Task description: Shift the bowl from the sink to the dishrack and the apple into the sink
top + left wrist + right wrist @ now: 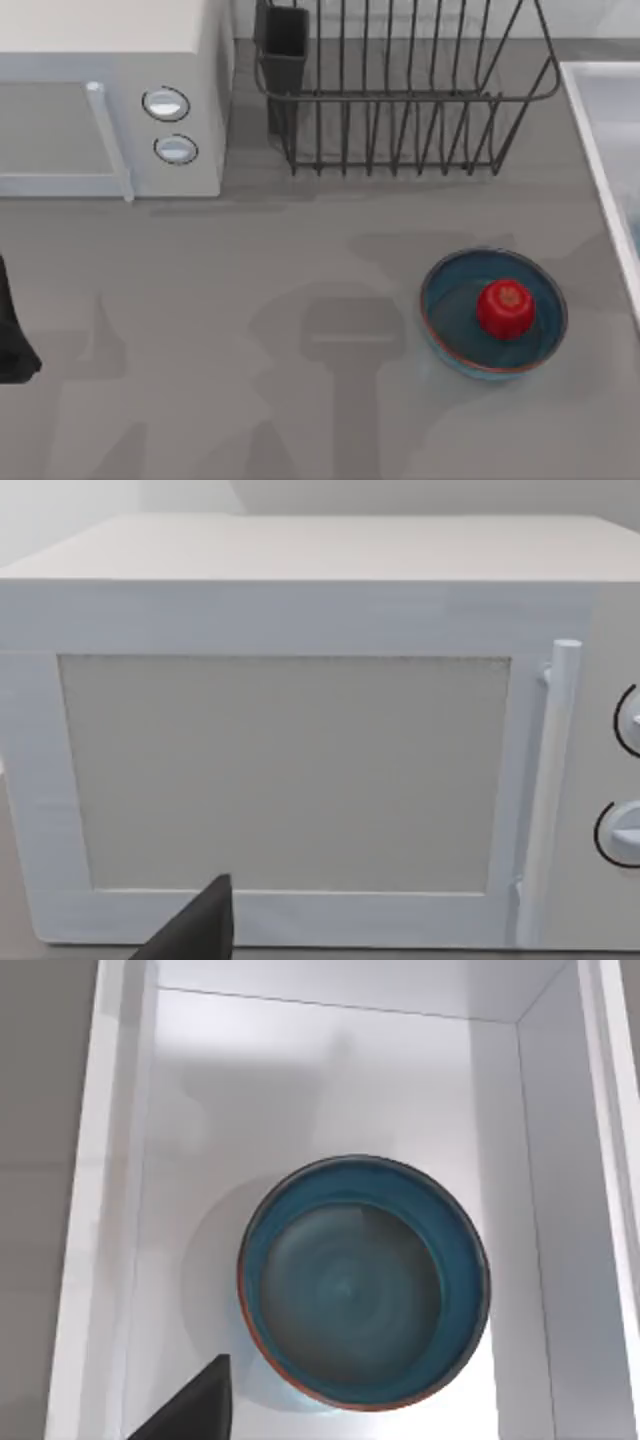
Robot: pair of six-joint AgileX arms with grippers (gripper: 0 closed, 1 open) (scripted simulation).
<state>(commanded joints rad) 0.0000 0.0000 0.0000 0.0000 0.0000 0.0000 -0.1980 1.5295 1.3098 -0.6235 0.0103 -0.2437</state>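
Presently, as things lie:

Bowl (363, 1282): deep blue, rust-red rim, upright and empty on the floor of the sink (300, 1070) — seen from the right wrist view, which looks straight down on it; by my judgement the right arm hangs above it to line up a lift toward the dishrack.

Dishrack (400, 90): dark wire bars at the table's far edge, utensil cup (285, 50) at its left end; nothing in it.

Apple (506, 307): red, resting inside a twin blue bowl (493, 313) on the table, just left of the sink's rim (600, 150) — not yet in the sink.

Right gripper: one dark finger (190, 1405) in sight; fingers apart or together, I cannot tell.

Left arm (12, 330): parked at the table's left edge, its camera facing the microwave (290, 750); one finger (195, 930) in sight, state of fingers unknown.
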